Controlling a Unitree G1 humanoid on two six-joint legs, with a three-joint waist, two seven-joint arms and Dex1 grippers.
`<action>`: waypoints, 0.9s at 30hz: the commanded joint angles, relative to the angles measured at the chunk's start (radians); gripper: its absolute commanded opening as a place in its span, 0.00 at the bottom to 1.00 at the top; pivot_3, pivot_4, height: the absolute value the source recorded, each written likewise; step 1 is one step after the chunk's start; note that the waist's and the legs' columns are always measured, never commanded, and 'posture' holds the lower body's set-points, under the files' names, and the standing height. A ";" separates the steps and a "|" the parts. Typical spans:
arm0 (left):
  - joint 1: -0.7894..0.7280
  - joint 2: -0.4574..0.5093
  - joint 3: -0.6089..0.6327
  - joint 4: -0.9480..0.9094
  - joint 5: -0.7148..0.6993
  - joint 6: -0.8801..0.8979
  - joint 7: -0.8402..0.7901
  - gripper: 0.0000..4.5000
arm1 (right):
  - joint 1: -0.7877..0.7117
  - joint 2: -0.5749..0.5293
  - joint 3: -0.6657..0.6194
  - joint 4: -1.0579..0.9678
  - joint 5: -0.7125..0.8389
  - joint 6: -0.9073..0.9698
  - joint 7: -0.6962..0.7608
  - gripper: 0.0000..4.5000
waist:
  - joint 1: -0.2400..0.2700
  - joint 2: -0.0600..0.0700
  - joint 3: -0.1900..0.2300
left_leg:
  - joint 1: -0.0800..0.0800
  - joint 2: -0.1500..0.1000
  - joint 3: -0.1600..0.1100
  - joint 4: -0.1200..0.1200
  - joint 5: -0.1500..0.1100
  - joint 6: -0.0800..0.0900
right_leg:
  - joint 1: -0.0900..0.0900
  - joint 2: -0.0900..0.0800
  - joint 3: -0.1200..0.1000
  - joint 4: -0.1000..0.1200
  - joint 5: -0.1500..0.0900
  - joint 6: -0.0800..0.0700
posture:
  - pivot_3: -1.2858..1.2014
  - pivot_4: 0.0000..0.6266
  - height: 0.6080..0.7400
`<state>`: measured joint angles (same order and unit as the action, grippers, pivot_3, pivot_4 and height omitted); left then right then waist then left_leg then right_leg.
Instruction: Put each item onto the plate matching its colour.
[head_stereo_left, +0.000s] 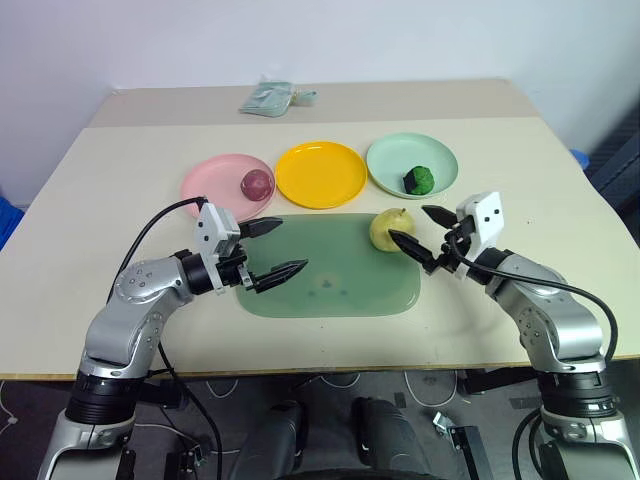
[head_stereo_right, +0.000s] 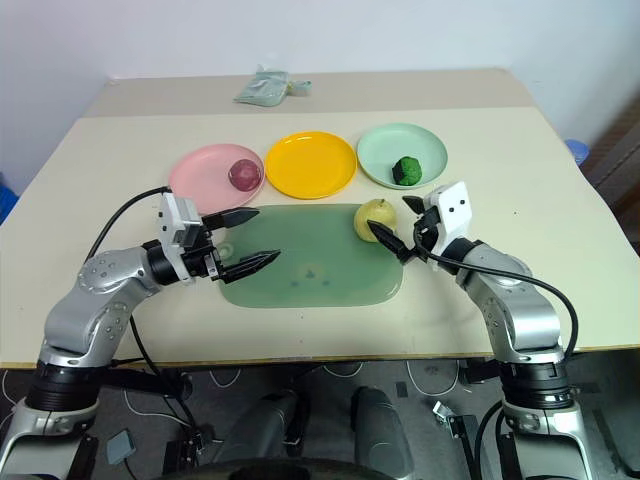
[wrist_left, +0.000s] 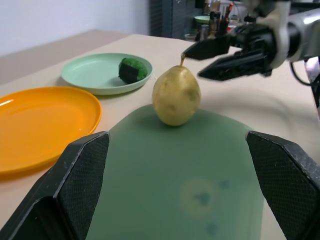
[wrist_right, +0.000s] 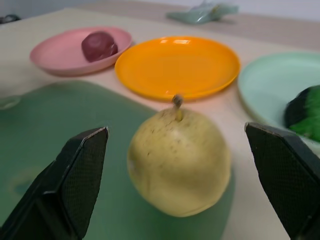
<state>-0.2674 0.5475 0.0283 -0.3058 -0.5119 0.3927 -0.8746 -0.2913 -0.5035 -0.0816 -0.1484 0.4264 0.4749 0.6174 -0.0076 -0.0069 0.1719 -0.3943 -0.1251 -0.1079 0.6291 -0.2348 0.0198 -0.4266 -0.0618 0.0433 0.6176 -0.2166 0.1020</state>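
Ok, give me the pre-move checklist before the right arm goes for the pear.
1. Right gripper open wide enough for the pear: ok, the right wrist view shows its fingers spread either side of the fruit.
2. Pear upright and free: ok, it stands at the far right corner of the green board, nothing touching it.
3. Yellow plate free to receive it: ok, nothing lies on it.
4. Left gripper out of the way: ok, open over the board's left end, away from the pear.
5. Other items sorted: ok, the purplish-red fruit on the pink plate, the dark green lump on the mint green plate.
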 joint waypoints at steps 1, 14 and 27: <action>-0.003 0.015 0.039 -0.073 -0.038 0.035 0.027 1.00 | -0.029 0.014 0.012 0.016 0.002 -0.012 0.023 0.99 | -0.001 0.000 0.000 | 0.000 0.000 0.000 0.000 0.000 0.000 | 0.000 0.000 0.000 0.000 0.000 0.000 | 0.52 0.24 1.00; 0.016 0.030 0.062 -0.110 -0.058 0.059 0.068 1.00 | -0.108 0.074 0.054 0.205 -0.077 -0.106 0.038 0.88 | -0.002 0.000 0.000 | 0.000 0.000 0.000 0.000 0.000 0.000 | 0.000 0.000 0.000 0.000 0.000 0.000 | 0.52 0.24 1.00; 0.096 0.026 0.089 -0.090 -0.040 -0.012 0.069 1.00 | -0.416 0.165 0.045 0.479 -0.129 -0.283 0.017 0.71 | -0.010 0.001 0.001 | 0.000 0.000 0.000 -0.001 0.000 0.000 | -0.001 0.001 0.000 0.001 0.000 0.000 | 0.52 0.24 1.00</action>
<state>-0.1772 0.5693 0.0958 -0.3738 -0.5548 0.4067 -0.8041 -0.6446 -0.3544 -0.0184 0.2872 0.3150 0.2643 0.6416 -0.0178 -0.0059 0.1724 -0.3940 -0.1251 -0.1075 0.6278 -0.2347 0.0193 -0.4281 -0.0611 0.0436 0.6183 -0.2165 0.1017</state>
